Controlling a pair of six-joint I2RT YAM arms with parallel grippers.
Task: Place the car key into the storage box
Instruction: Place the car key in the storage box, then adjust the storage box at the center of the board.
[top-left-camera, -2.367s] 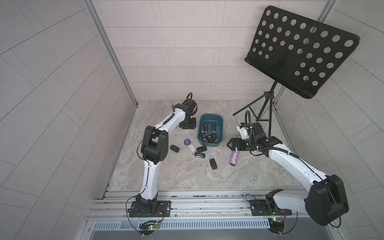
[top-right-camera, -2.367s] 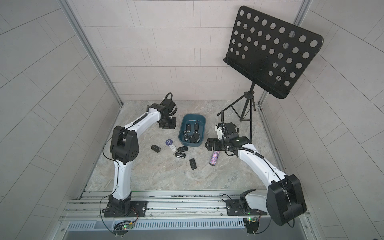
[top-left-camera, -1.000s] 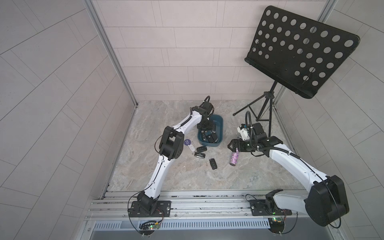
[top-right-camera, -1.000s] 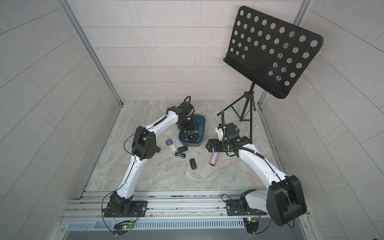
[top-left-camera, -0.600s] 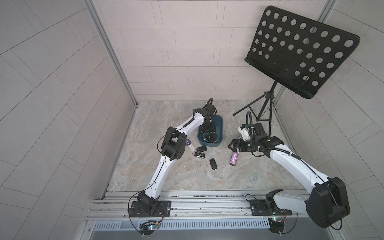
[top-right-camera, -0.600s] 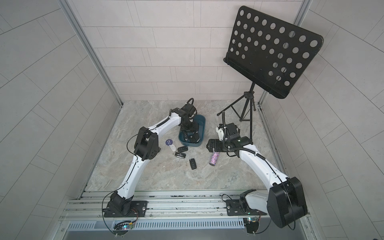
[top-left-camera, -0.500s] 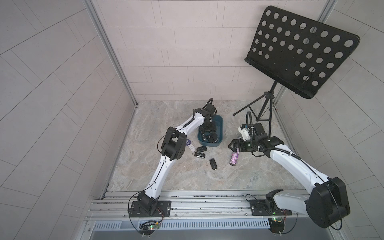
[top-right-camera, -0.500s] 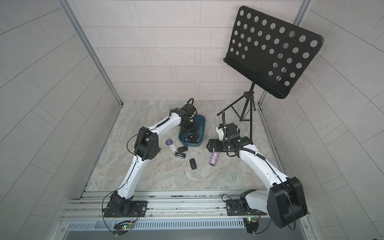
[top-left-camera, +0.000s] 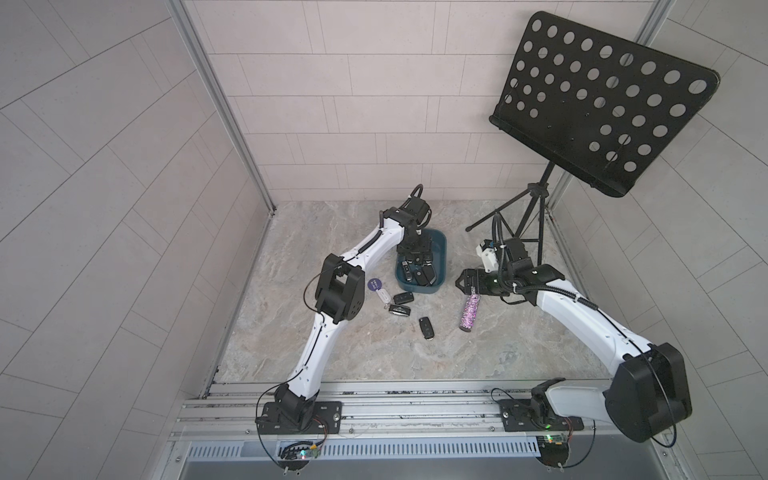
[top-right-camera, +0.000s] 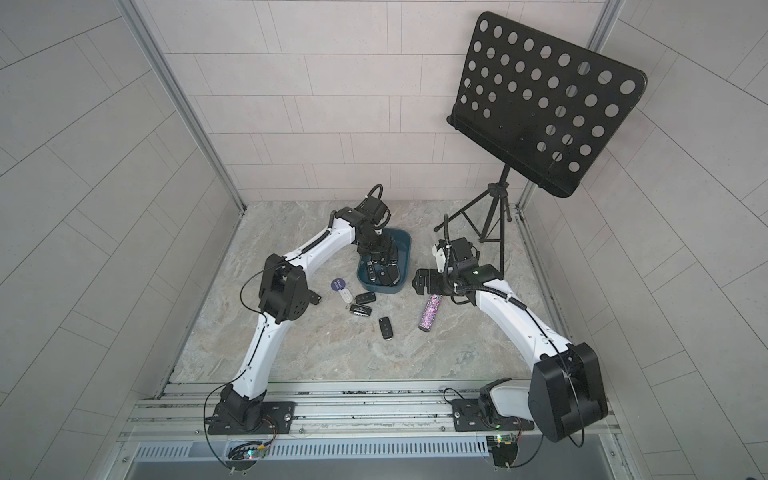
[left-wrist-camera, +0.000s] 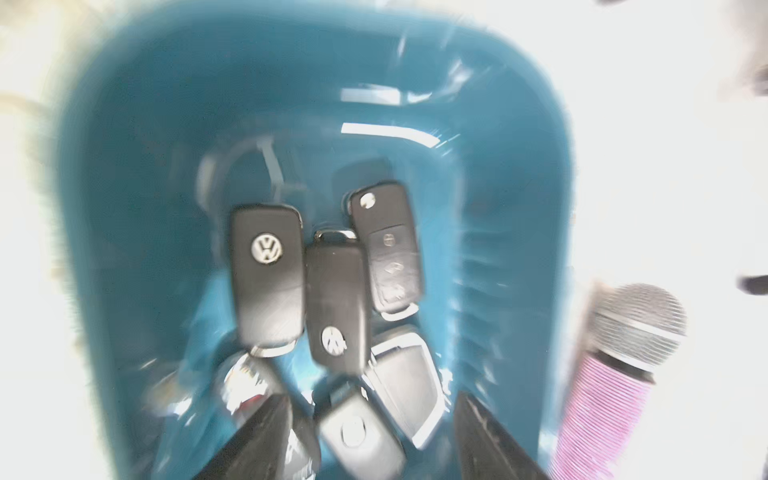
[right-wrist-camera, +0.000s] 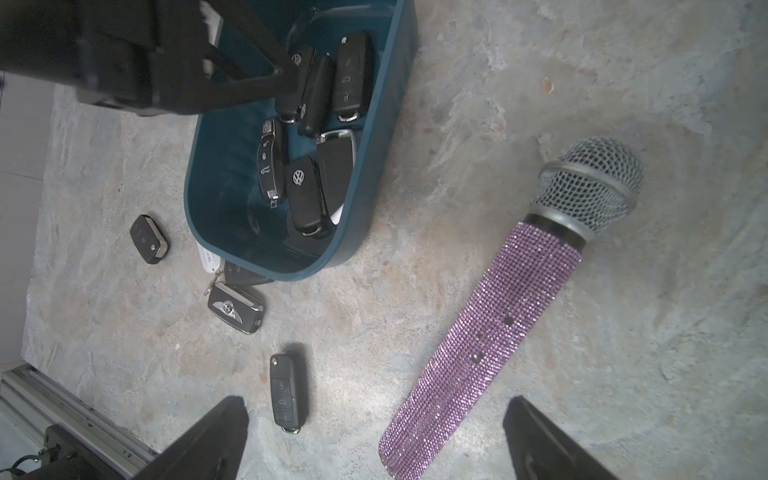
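The storage box (top-left-camera: 419, 290) (top-right-camera: 382, 290) is a dark teal tub at the middle back of the table, holding several black car keys (left-wrist-camera: 266, 274) (right-wrist-camera: 305, 189). My left gripper (top-left-camera: 417, 258) (top-right-camera: 382, 259) (left-wrist-camera: 372, 399) reaches down into it, open. A blurred car key (left-wrist-camera: 357, 432) lies in the box between the spread fingers, which do not touch it. Three more car keys (top-left-camera: 426, 328) (top-right-camera: 385, 327) (right-wrist-camera: 286, 392) lie on the table in front of the box. My right gripper (top-left-camera: 465, 284) (right-wrist-camera: 376, 401) hangs open to the right of the box, holding nothing.
A purple glitter microphone (top-left-camera: 469, 309) (top-right-camera: 430, 312) (right-wrist-camera: 498, 324) lies just right of the box, under my right gripper. A round purple tag with a white fob (top-left-camera: 374, 284) lies left of the box. A black music stand (top-left-camera: 598, 104) rises at the back right.
My left arm swung from the back left to over the box. In the last second its jaws opened and let go of the key. The right arm has moved only slightly.
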